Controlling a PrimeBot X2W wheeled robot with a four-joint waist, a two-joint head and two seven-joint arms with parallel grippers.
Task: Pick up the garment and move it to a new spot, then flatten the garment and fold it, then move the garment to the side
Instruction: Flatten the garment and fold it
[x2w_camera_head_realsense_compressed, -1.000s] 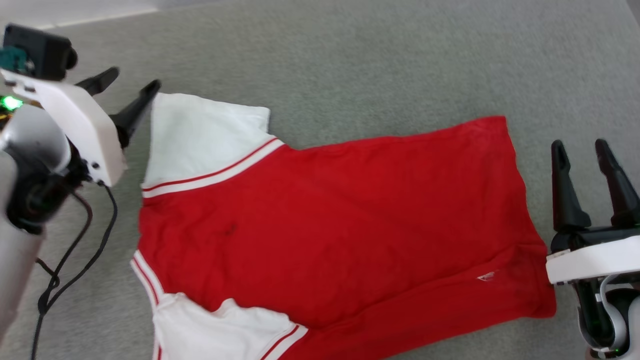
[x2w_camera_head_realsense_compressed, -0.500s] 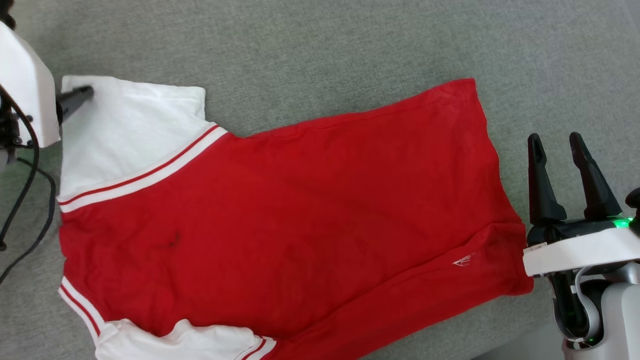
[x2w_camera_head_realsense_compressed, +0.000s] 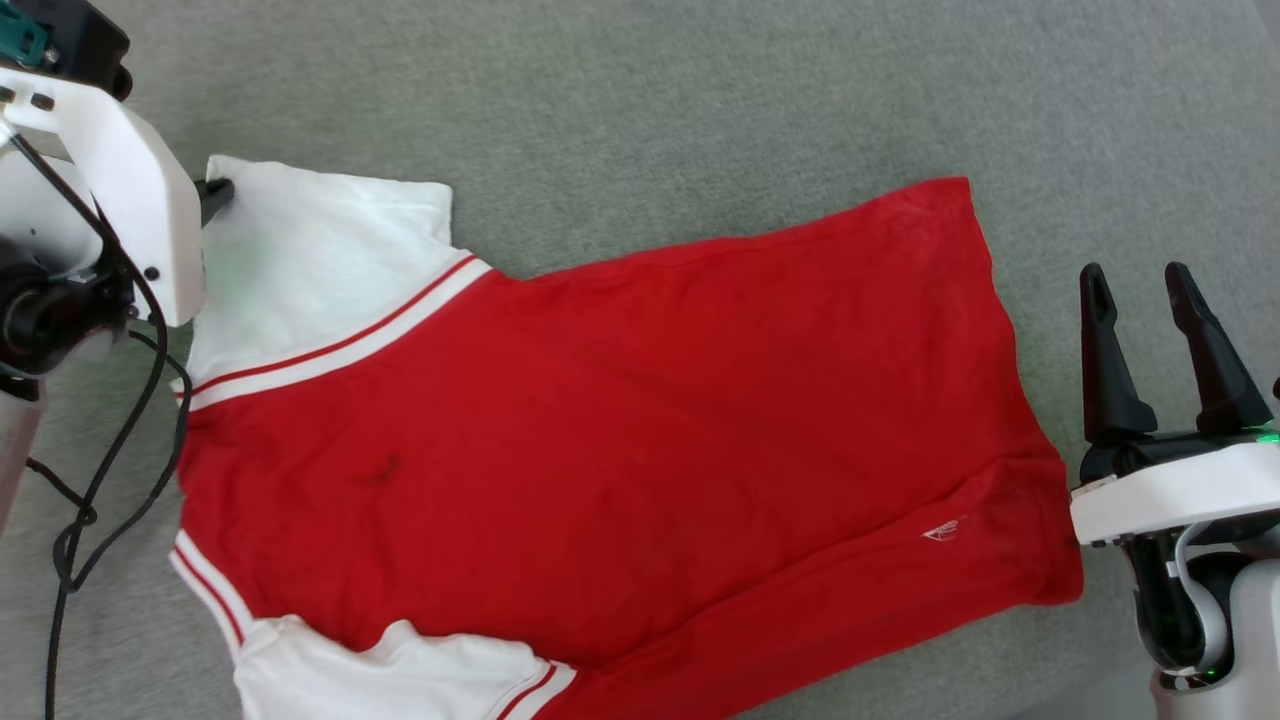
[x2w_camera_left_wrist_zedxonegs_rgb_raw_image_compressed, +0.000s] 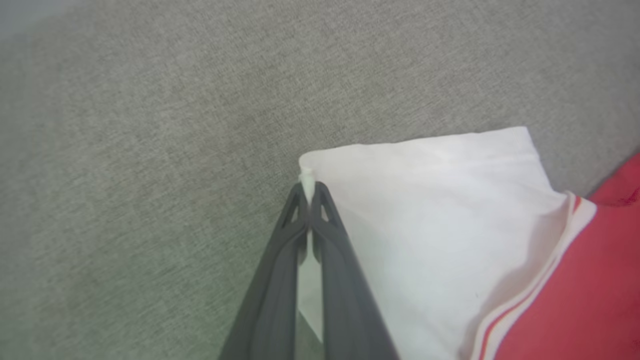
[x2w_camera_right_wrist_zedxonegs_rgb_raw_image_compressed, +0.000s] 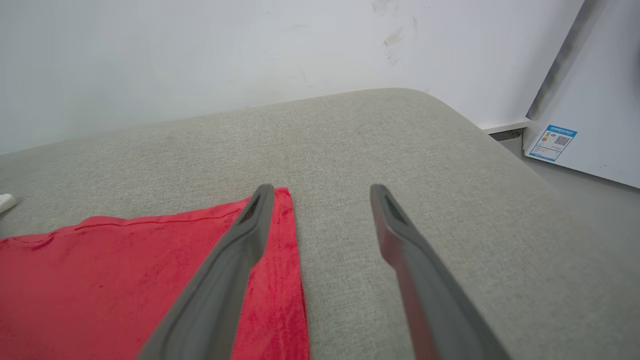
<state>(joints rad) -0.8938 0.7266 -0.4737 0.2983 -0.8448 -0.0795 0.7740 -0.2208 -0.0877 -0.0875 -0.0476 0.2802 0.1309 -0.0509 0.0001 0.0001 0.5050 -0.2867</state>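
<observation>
**Pinching the sleeve tip: left side is locked on**

Looking down the left wrist view, the left gripper (x2w_camera_left_wrist_zedxonegs_rgb_raw_image_compressed: 310, 186) has its two long dark fingers pressed together on the outer corner of the short white sleeve (x2w_camera_left_wrist_zedxonegs_rgb_raw_image_compressed: 425, 200), and a sliver of white cloth pokes out between the tips. The red jersey T-shirt (x2w_camera_head_realsense_compressed: 600, 430), with its white sleeves and red-and-white striped trim, lies spread plain side up on the grey woven fabric surface (x2w_camera_head_realsense_compressed: 700, 90), shoulders toward the robot's left and hem toward its right.

On the other flank the right gripper (x2w_camera_head_realsense_compressed: 1135, 275) hovers with its fingers spread wide, just beside the hem corner and holding nothing.

A corner grip makes sense here. Held at its very tip, a sleeve can be drawn taut or swung in over the body for a fold. The near sleeve (x2w_camera_head_realsense_compressed: 400, 670) at the bottom edge is already folded in over the body, so I'd say the folding has begun.
</observation>
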